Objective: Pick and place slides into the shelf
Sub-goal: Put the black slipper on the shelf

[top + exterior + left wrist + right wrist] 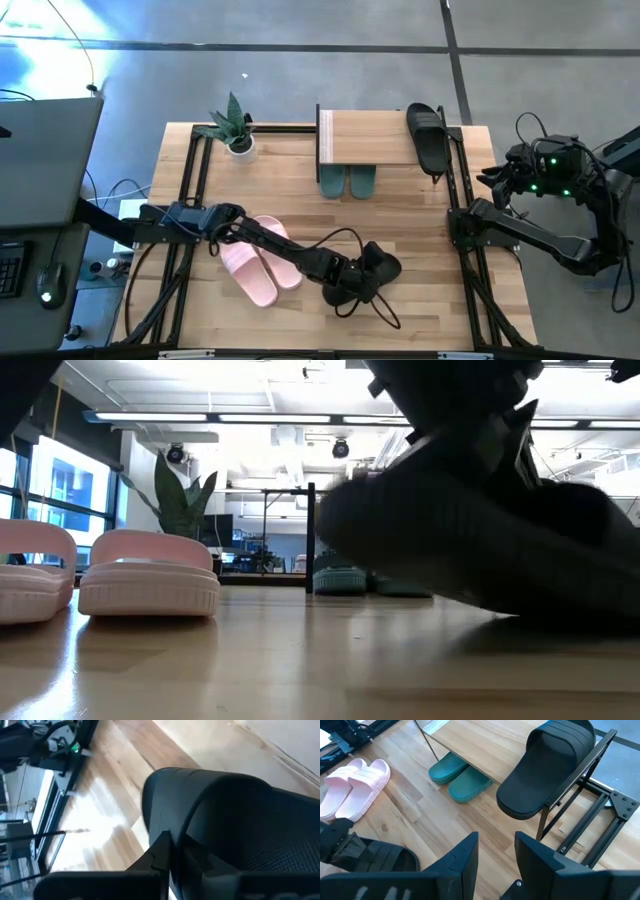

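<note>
Though half hidden, left gripper (362,275) seemingly clamps black slide (378,264).

The room is bright — long ceiling lights (300,417) run across the low view and windows (60,490) glow at its left. In the high view a pale blue glare washes the floor (60,70) at the upper left. The wooden surface (95,815) shows a white sheen in the left wrist view. Close to the low camera, a black slide (470,520) is a dark, blurred mass — out of focus. The pink slides (150,575) look soft-edged there.
</note>
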Motion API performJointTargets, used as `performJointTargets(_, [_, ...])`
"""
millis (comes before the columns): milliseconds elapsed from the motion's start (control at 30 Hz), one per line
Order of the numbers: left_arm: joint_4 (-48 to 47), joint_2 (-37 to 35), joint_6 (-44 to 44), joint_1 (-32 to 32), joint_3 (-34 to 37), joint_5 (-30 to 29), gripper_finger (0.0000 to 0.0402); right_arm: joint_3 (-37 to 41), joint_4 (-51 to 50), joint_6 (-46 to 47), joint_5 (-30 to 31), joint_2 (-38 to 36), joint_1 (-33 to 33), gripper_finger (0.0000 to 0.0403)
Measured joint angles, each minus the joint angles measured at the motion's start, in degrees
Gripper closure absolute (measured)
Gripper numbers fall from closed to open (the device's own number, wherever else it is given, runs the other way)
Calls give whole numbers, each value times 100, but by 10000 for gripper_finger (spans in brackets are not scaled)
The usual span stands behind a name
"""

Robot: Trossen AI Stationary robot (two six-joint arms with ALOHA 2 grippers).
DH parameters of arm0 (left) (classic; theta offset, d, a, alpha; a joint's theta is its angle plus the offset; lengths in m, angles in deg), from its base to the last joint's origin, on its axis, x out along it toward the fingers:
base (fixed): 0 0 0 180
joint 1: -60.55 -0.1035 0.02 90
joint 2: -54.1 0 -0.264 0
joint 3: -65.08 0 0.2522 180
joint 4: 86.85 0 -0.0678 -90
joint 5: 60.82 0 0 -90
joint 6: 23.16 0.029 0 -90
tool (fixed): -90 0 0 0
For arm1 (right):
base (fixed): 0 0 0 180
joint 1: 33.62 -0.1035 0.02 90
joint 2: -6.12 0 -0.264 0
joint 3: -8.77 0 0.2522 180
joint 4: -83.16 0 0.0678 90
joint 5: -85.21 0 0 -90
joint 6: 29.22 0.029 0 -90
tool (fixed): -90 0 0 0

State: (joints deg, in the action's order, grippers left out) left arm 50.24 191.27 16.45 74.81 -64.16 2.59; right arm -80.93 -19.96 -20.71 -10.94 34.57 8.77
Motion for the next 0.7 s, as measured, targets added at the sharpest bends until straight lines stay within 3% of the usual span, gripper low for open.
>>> performJointTargets(167, [-730, -212, -536, -1, -490, -128, 397, -2, 0, -30, 9, 0, -2, 284])
performJointTargets(400, [-2022, -362, -709, -47, -1971, -747, 398, -2, 2, -90, 16, 4, -2, 284])
performJointTargets(700, [-2327, -2066, -1113, -39, -1662, -2330, 400, -2, 8, -343, 22, 2, 0, 284])
